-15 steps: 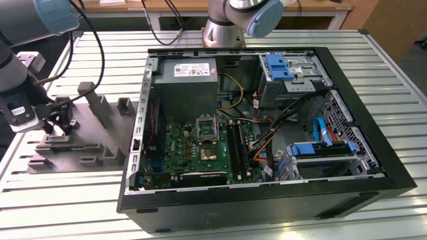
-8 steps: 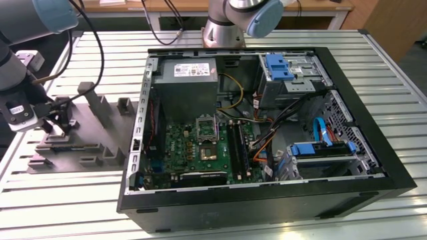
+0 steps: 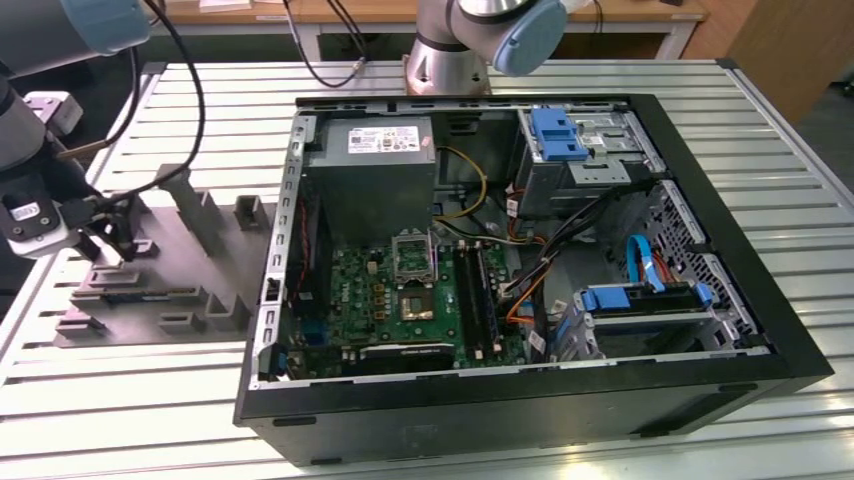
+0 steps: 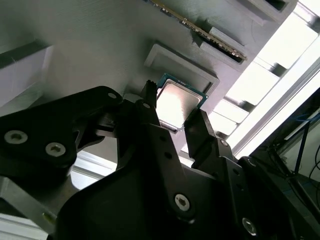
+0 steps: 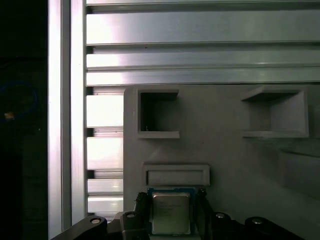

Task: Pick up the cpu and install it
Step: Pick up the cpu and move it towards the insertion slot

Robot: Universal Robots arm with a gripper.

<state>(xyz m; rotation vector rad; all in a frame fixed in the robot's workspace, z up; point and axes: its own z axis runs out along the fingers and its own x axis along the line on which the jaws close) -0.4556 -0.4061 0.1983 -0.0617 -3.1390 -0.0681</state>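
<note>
The black two-fingered gripper [image 4: 175,119] has its fingers [image 4: 150,112] drawn in to the width of the cpu [image 4: 179,100], a small flat square chip with a pale silver metal top and a thin blue-green rim. One finger lies against each of two opposite edges, and no gap is visible in either wrist view. The chip appears to lie flat on the grey moulded plastic tray [image 5: 225,150], just beside a low raised rectangular block [image 5: 176,175].

For a good grasp, the hold probably needs to be light, even and square on the edges. Any lift should be straight, so that the chip does not tip or catch on the block.

The first wrist view looks straight down and shows the chip centred between the fingers. The second wrist view looks along the dark finger links from the side and catches the glare on the chip's top.

The exterior view gives the wider layout. The gripper hangs over the tray at that view's left, on a slatted aluminium table [image 3: 534,80]. Well apart, towards the right, an open black computer case [image 3: 534,400] holds a green motherboard [image 3: 387,300] with a silver rectangular socket frame [image 3: 414,255].
</note>
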